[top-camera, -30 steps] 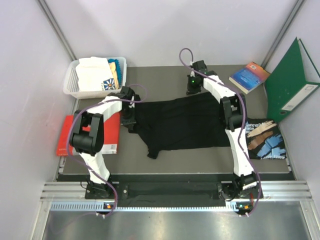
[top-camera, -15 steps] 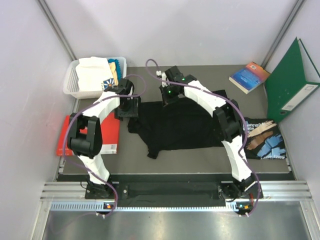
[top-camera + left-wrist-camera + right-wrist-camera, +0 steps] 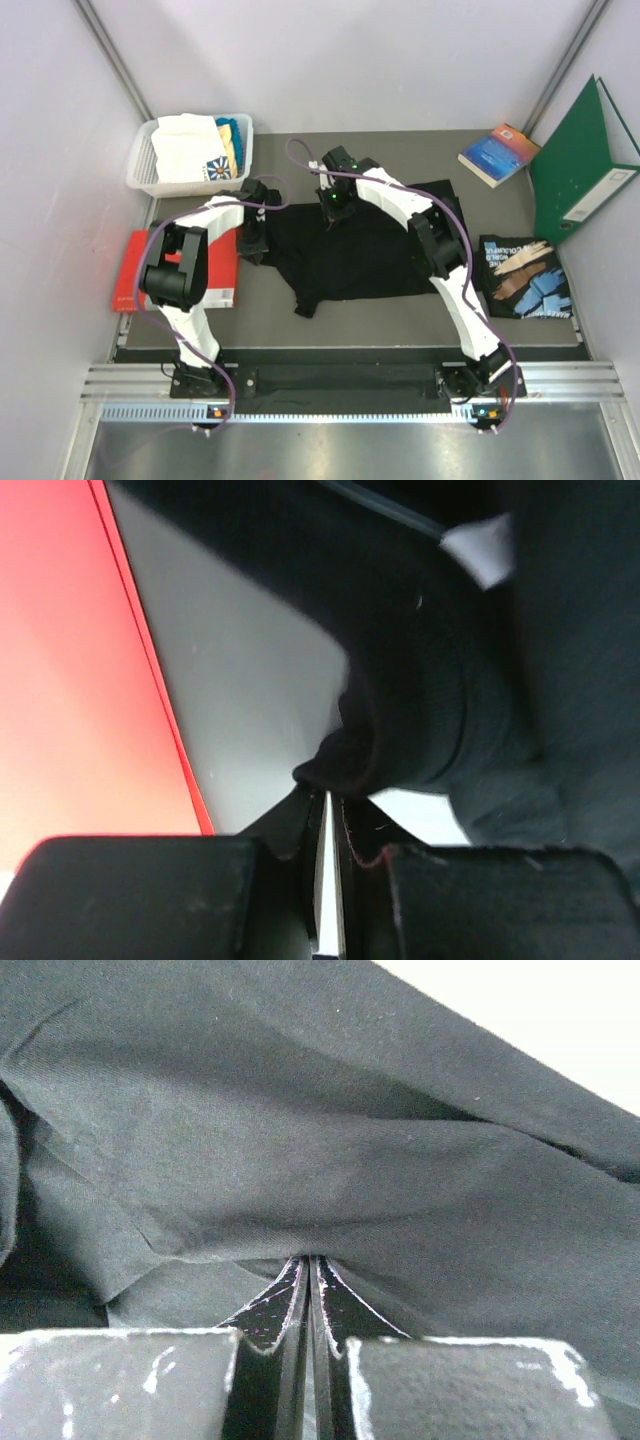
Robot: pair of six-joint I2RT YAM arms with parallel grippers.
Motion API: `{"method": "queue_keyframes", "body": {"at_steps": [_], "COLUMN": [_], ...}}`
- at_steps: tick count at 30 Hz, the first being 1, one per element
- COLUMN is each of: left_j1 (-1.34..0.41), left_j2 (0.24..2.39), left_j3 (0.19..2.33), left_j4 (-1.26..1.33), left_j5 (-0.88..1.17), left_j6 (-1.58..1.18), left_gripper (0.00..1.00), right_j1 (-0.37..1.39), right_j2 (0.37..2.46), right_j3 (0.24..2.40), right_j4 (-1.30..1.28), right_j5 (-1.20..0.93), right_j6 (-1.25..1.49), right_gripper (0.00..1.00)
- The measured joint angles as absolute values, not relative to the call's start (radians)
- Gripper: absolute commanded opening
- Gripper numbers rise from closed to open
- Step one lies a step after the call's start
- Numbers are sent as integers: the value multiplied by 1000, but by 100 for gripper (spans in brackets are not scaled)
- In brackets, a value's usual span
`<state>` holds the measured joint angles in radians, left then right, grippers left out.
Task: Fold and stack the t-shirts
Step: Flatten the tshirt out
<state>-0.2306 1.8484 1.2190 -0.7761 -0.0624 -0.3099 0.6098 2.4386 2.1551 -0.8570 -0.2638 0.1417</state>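
White arms (image 3: 197, 335), black joints (image 3: 172, 278), purple cables (image 3: 232, 392).

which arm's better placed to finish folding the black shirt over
Probably right: the right gripper is shut on the black t-shirt at its far edge, near mid-width. The left gripper only pinches its left end.

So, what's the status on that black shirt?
Left fingers pinching black shirt, left edge. Right fingers pinching its far edge. Shirt partly spread. Red book alongside, clear.

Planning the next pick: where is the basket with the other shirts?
In the top view, the white basket sits at the far left corner of the table, beyond the red book and left of the black t-shirt.
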Motion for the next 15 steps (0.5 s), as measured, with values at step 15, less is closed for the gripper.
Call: {"method": "queue_keyframes", "body": {"at_steps": [15], "left_j1": [-223], "left_j2": [1893], "left_j3": [1385], "left_j4": [-794], "left_j5": [-76], "left_j6": [-286], "left_gripper": [0], "right_j1": [608], "right_j2": [2450], "right_j3": [2154], "right_j4": [-860], "right_j5": [-246], "right_j6": [144], "right_gripper": [0]}}
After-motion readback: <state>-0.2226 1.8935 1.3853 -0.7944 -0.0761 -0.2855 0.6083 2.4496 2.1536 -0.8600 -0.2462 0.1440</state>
